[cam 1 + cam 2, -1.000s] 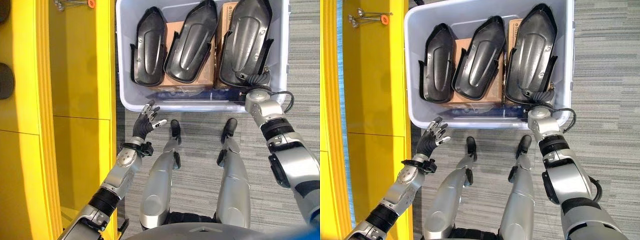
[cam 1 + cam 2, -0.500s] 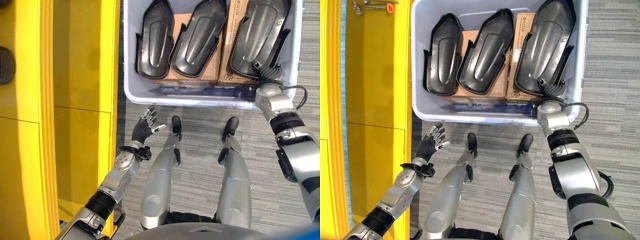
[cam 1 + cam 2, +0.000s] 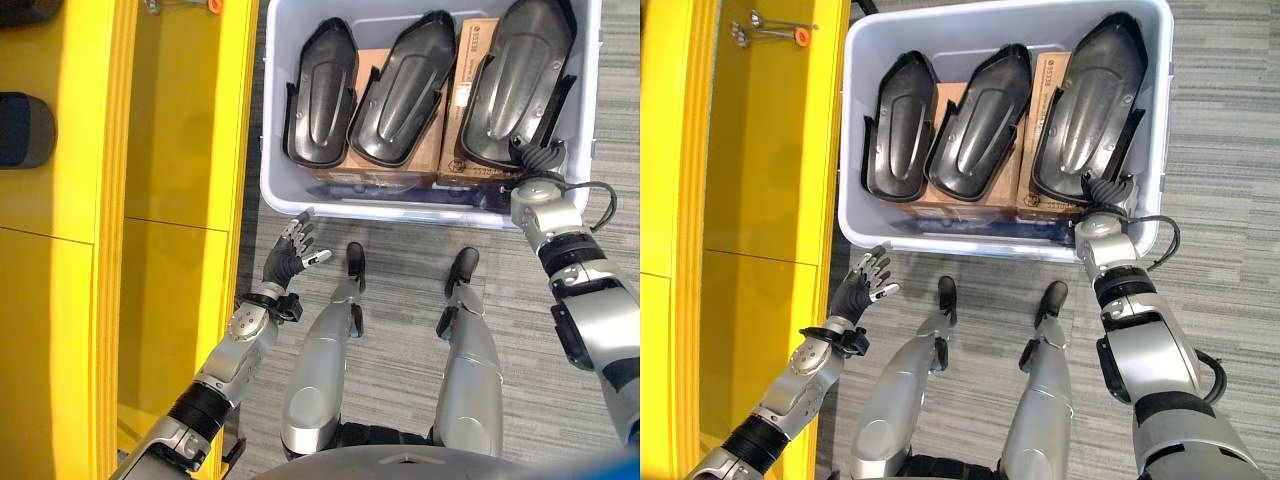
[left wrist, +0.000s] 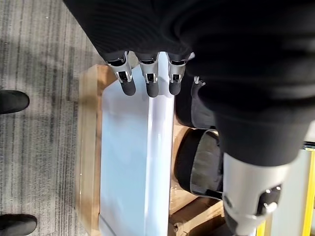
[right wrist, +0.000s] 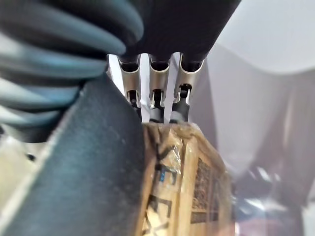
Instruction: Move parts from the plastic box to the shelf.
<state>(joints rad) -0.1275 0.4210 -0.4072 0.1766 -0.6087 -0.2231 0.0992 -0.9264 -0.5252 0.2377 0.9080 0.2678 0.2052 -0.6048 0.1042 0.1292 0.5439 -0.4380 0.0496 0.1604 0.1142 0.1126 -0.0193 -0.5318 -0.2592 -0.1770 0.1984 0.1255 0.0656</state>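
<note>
Even overhead light, bright throughout. Soft glare sat on the black parts (image 3: 405, 95) in the upper middle and a pale sheen ran along the plastic box (image 3: 855, 215) rim. Shelf (image 3: 180, 150) at left went darker toward the lower left. Shadows on the carpet (image 3: 1220, 130) were faint. Right wrist view was heavily blurred close up; left wrist view blurred at top.

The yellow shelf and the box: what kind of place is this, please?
Probably a workshop or parts store, not a home. A yellow metal shelf stands on grey striped carpet, and beside it a plastic box holds black moulded parts resting on cardboard cartons.
</note>
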